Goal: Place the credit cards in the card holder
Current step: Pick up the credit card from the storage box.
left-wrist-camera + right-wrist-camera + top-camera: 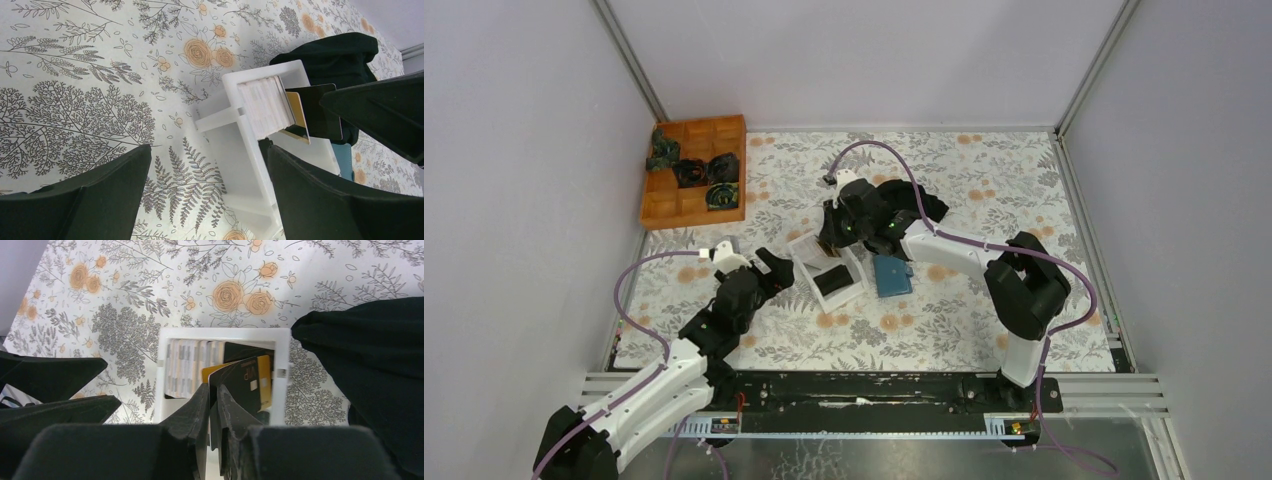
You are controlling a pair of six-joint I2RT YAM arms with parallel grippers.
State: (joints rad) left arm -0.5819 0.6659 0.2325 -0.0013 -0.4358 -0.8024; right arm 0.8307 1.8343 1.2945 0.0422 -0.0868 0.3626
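The left gripper (pixel 207 155) hangs wide open and empty left of the 1 white tray (pixel 225 333), where the right gripper (pixel 214 399) pinches 1 black card (pixel 246 380) beside 1 yellow card (pixel 265 382) and 1 pale stack (pixel 186 367) too tight to count. This reads as the pick-up step: next, lift that card clear and carry it right to the 1 teal card holder (pixel 892 276) lying just beside the tray.
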